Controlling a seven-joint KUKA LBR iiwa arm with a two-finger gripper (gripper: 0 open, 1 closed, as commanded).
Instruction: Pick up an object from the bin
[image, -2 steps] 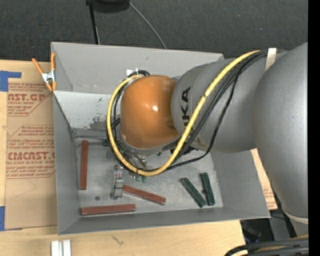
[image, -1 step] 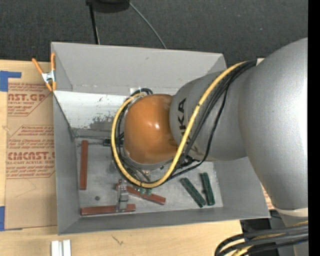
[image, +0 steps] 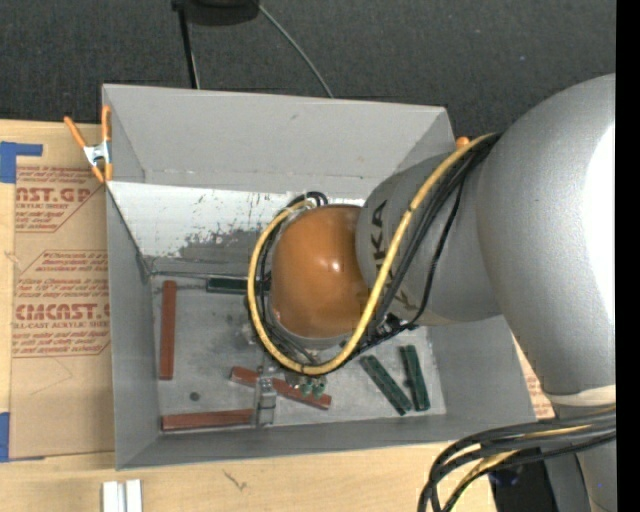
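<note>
My gripper (image: 266, 404) reaches down under the arm's orange cover near the bin's front, left of centre. The left end of a slanted red-brown bar (image: 246, 377) shows just to its left. The same bar (image: 308, 393) continues behind the gripper and shows again just to the gripper's right. A long red-brown strip (image: 207, 421) lies flat along the front wall, and its right end meets the gripper's tip. I cannot make out whether anything is held.
A long red-brown strip (image: 167, 329) lies lengthwise by the left wall. Two dark green bars (image: 384, 385) (image: 414, 378) lie at the front right. A dark green piece (image: 226, 285) lies near the back wall. The arm covers the bin's middle and right.
</note>
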